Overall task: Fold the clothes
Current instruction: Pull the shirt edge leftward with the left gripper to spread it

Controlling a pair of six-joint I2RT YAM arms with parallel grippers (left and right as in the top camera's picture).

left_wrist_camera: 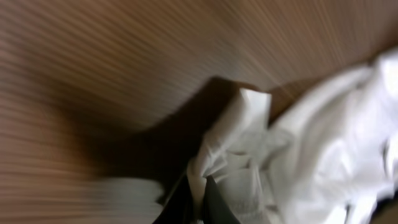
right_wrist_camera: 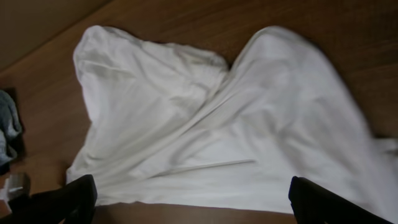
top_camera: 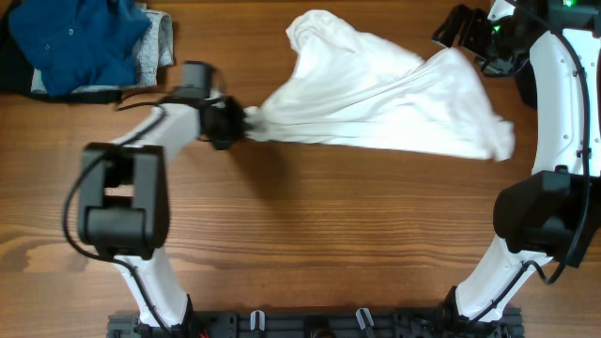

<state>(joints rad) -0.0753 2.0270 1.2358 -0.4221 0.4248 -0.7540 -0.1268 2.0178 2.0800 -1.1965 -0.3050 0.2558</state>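
A white T-shirt point(top_camera: 385, 94) lies stretched and bunched across the far middle of the table, plain side up; no lettering shows. My left gripper point(top_camera: 246, 122) is shut on a gathered corner of it at its left end, seen up close in the left wrist view point(left_wrist_camera: 202, 186), where the cloth point(left_wrist_camera: 323, 143) is pinched between the dark fingers. My right gripper point(top_camera: 460, 33) is open and empty, raised at the far right above the shirt's right end. The right wrist view shows the shirt point(right_wrist_camera: 217, 130) spread below its wide-open fingers point(right_wrist_camera: 193, 199).
A pile of blue point(top_camera: 84, 42), grey point(top_camera: 160, 42) and black garments sits at the far left corner. Both arm bases stand at the near edge of the wooden table point(top_camera: 329, 235).
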